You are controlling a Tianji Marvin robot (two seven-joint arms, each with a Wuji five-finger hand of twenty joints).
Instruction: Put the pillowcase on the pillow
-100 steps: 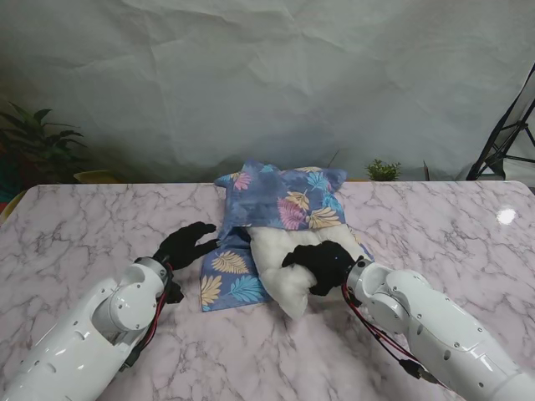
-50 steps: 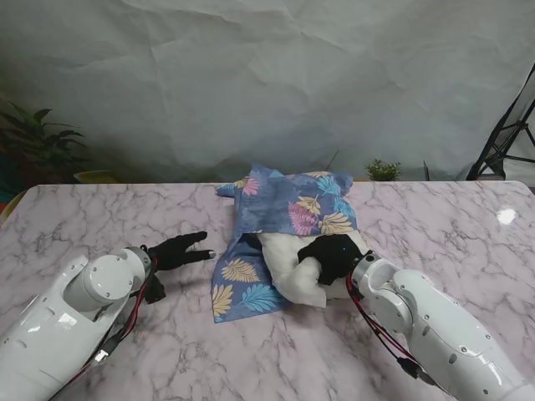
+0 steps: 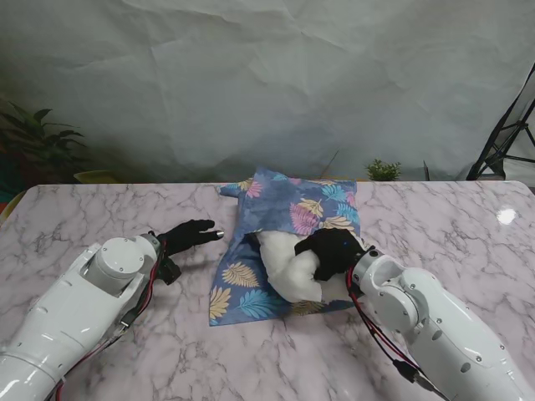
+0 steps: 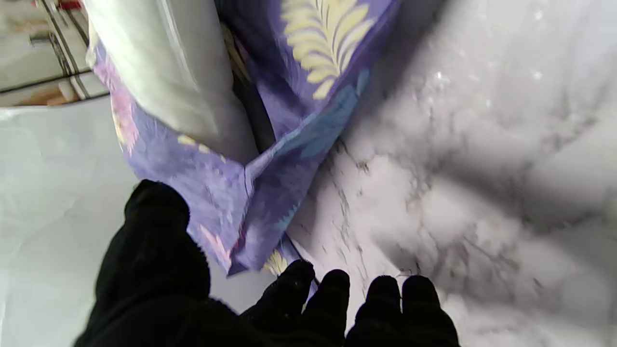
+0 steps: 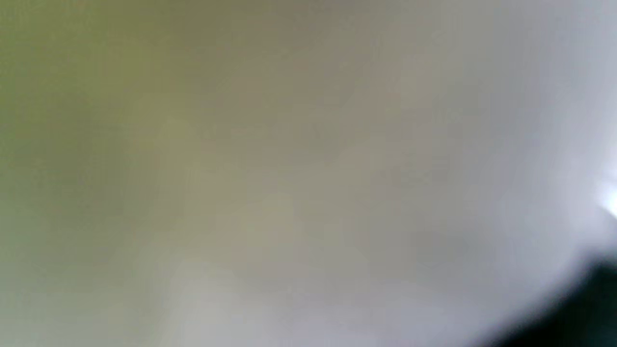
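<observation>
The blue-purple leaf-print pillowcase (image 3: 288, 219) lies on the marble table (image 3: 92, 217) in the middle. A white pillow (image 3: 286, 269) pokes out of its near opening. My right hand (image 3: 332, 249), in a black glove, is shut on the pillow's bunched near end. My left hand (image 3: 189, 234) hovers open to the left of the pillowcase, fingers stretched toward it and apart from the cloth. In the left wrist view the pillowcase (image 4: 270, 159) gapes around the pillow (image 4: 164, 82), with my fingertips (image 4: 337, 289) just short of its corner. The right wrist view is only a blur of pale cloth.
A grey crinkled backdrop hangs behind the table. A leafy plant (image 3: 33, 138) stands at the back left and a small green plant (image 3: 383, 170) behind the pillowcase. A black tripod (image 3: 506, 134) is at the far right.
My right hand has closed further on the pillow and risen a little, and the pillowcase has hardly moved. My left hand has come off the cloth's edge and straightened its fingers.
</observation>
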